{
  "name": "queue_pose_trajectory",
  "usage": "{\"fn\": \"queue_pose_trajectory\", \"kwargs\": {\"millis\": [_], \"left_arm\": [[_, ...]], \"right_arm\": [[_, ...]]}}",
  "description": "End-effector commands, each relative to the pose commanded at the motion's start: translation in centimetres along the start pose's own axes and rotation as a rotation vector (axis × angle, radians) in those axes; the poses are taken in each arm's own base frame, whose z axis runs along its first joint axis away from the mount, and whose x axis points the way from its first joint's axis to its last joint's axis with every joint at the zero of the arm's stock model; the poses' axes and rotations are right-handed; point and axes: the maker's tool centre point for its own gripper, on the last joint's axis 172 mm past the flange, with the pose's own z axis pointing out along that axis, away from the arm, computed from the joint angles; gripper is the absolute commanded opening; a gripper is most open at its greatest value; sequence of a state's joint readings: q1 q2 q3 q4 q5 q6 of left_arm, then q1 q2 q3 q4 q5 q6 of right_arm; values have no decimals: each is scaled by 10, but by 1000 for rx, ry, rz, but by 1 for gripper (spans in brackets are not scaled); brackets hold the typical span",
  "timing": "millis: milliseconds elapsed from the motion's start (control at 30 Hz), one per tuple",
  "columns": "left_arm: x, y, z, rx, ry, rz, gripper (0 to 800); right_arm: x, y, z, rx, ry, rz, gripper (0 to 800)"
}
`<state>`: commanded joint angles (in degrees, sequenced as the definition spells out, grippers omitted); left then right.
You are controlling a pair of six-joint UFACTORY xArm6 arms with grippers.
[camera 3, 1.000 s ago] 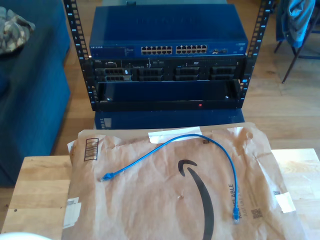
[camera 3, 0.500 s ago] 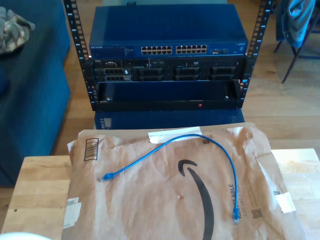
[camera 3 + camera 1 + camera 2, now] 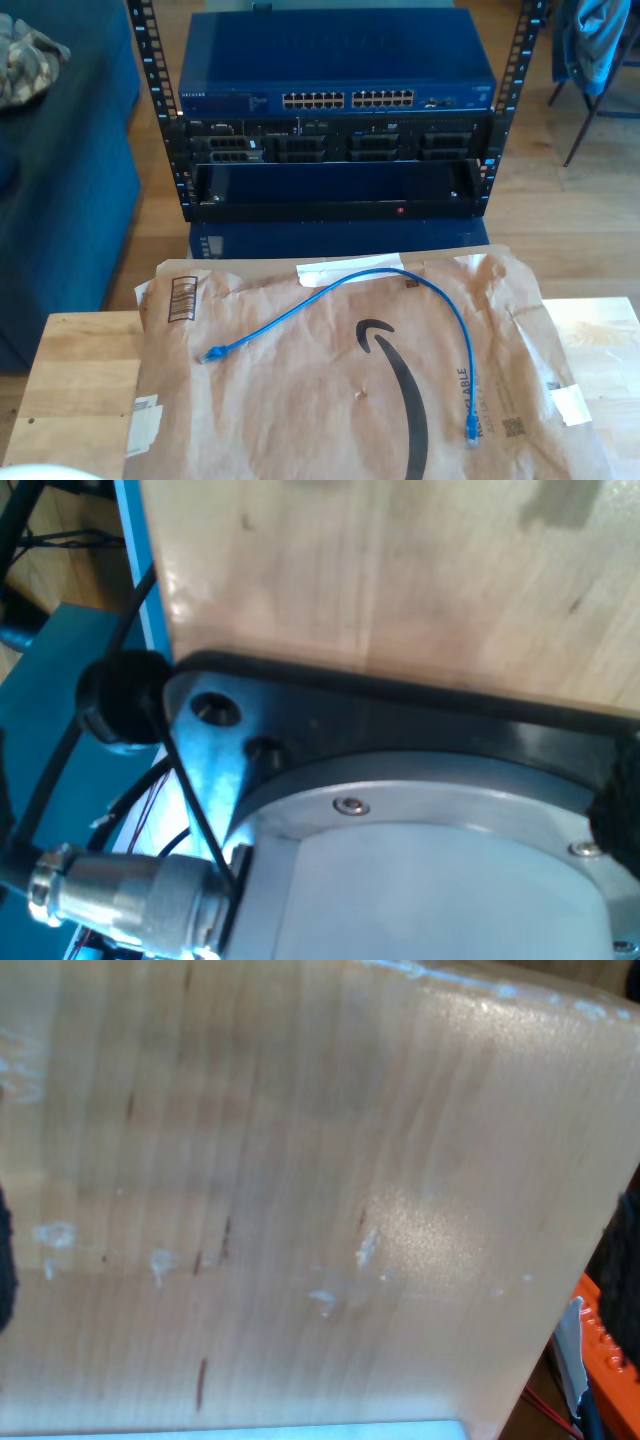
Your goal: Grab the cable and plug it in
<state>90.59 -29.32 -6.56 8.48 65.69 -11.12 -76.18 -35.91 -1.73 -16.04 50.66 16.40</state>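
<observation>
The thin bright blue Ethernet cable (image 3: 217,354) is lying in a loose arch on the brown paper mailer (image 3: 300,400) covering the wooden table (image 3: 75,380), below the blue network switch (image 3: 335,75). It is looking light and floppy, so I am judging the stiff translucent plug (image 3: 212,354) the best hold. Whether my pincers are spread or pressed together, I cannot tell.

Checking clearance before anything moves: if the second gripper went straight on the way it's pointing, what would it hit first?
Most likely the bare wooden tabletop: my second wrist view looks straight onto its pale grain, with nothing lying in between. How far off it is, I can't judge.
</observation>
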Motion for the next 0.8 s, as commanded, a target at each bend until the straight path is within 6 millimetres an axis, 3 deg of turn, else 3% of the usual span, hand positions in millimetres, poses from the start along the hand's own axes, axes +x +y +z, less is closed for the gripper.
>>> {"fn": "queue_pose_trajectory", "kwargs": {"millis": [600, 800], "left_arm": [[0, 0, 0, 0, -2, 16, 800], [0, -3, -12, 5, -9, 11, 800]], "right_arm": [[0, -6, 0, 41, 0, 47, 798], [14, 0, -24, 59, 57, 105, 798]]}}
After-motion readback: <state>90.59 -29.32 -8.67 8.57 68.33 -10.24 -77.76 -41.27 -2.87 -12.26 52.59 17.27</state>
